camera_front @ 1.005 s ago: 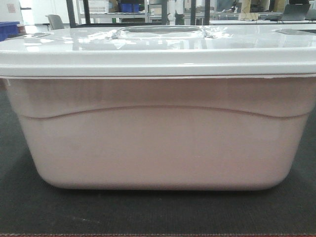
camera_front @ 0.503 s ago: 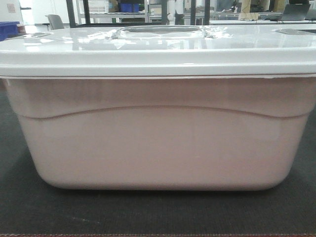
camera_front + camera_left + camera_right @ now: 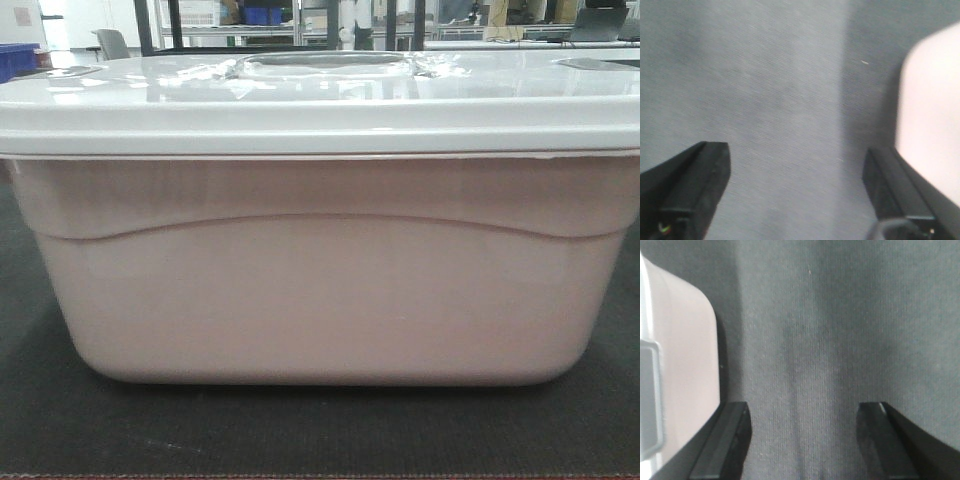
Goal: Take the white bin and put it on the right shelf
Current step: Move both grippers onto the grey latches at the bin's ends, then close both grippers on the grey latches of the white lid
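Front view: bin [image 3: 320,290] fills almost the whole frame and sits flat on dark mat [image 3: 320,440]. Lid [image 3: 320,100] is on, glossy, with reflections across the top. A curved ridge runs across the near side; bottom corners are rounded. Red strip along the very bottom edge of the frame. Upper left: blue crate [image 3: 18,58] and a chair [image 3: 112,42]. The racks along the top are too small to tell apart.

Left wrist view: left gripper [image 3: 795,155] is spread wide with nothing between the fingers. Black fingers sit at lower left [image 3: 700,175] and lower right of the frame, over the mat [image 3: 765,100]. Bin [image 3: 932,115] is at the right edge, rounded corner showing, just beside the right-hand finger; contact cannot be told. Picture is blurry.

Right wrist view: right gripper [image 3: 802,412] is also spread wide and holds nothing. It is over the mat [image 3: 840,315]. Bin [image 3: 690,340] is at the left edge, just beside the left-hand finger [image 3: 725,440]; contact unclear. A grey bit of lid [image 3: 647,400] shows at far left.
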Robot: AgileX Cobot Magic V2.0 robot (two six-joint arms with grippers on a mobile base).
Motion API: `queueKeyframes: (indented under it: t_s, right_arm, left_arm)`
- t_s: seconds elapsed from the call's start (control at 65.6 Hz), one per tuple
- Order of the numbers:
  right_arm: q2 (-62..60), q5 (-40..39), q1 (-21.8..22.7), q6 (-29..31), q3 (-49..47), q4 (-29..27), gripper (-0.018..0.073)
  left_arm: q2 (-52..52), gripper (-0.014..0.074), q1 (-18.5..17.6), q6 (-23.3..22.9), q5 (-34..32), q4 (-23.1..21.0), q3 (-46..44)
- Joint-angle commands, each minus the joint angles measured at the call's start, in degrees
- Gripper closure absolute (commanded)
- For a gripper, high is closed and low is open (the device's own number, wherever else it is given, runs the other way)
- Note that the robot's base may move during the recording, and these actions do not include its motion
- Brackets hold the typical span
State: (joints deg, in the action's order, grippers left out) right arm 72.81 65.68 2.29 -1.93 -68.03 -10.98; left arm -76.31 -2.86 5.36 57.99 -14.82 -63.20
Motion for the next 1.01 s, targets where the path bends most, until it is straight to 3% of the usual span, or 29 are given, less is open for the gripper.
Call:
queueKeyframes:
  t_s: [0.0,0.229,0.305,0.411,0.503,0.625,0.686,0.762,0.868,0.99]
  right_arm:
    - [-1.27,0.13,0.43,0.02,-4.55,-1.8,0.0015]
    - [-0.21,1.17,0.5,4.55,-11.49,-7.23,0.0016]
    - [1.24,2.07,0.54,7.0,-13.07,-11.46,0.0016]
    - [3.76,2.18,0.91,11.64,-13.93,-20.7,0.0016]
    - [6.2,3.78,2.6,14.63,-13.93,-26.65,0.0016]
    - [9.69,7.84,7.55,19.45,-13.86,-35.37,0.0016]
    - [10.94,10.29,10.23,22.32,-13.24,-40.5,0.0016]
    - [11.26,10.75,12.72,24.86,-10.98,-45.61,0.0016]
    - [11.26,10.75,13.87,27.08,-6.56,-46.2,0.0016]
    - [11.15,10.75,13.65,29.62,-1.75,-47.55,0.0016]
  left_arm:
    - [1.33,0.0124,0.16,-0.19,-0.13,-3.9,-2.9]
    - [1.18,0.0124,0.16,1.05,0.32,-10.2,-10.94]
    - [0.61,0.0124,0.29,5.23,1.49,-16.29,-13.77]
    - [-0.69,0.0124,0.29,12.68,2.58,-28.74,-16.8]
    - [-2.15,0.0124,0.72,14.71,3.93,-32.63,-17.64]
    - [-4.78,0.0125,3.95,16.97,7.87,-33.38,-17.52]
    - [-6.22,0.0125,6.23,19.22,9.76,-35.93,-17.52]
    - [-7.44,0.0125,9.45,22.76,12.23,-42.58,-16.58]
    - [-7.88,0.0125,12.94,27.84,15.05,-50.08,-12.47]
    - [-7.88,0.0124,14.01,31.17,15.8,-51.4,-6.15]
